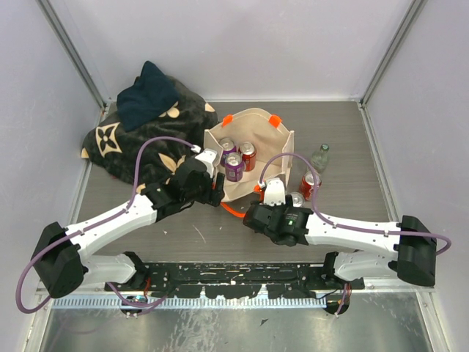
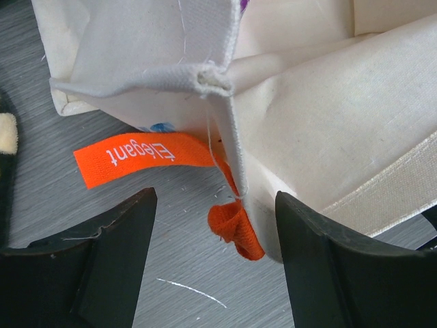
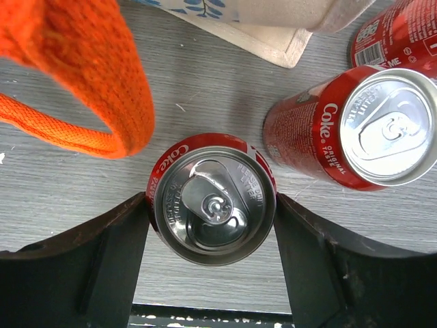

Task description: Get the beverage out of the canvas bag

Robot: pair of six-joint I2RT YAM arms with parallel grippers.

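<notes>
Beige, orange-handled canvas bag (image 1: 283, 155) holds three cans (image 1: 234, 167).

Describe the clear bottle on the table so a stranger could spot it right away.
Find the beige canvas bag with orange handles mid-table. Just to its right, behind the red cola cans, is the clear bottle: the only see-through container beside red cans.
</notes>
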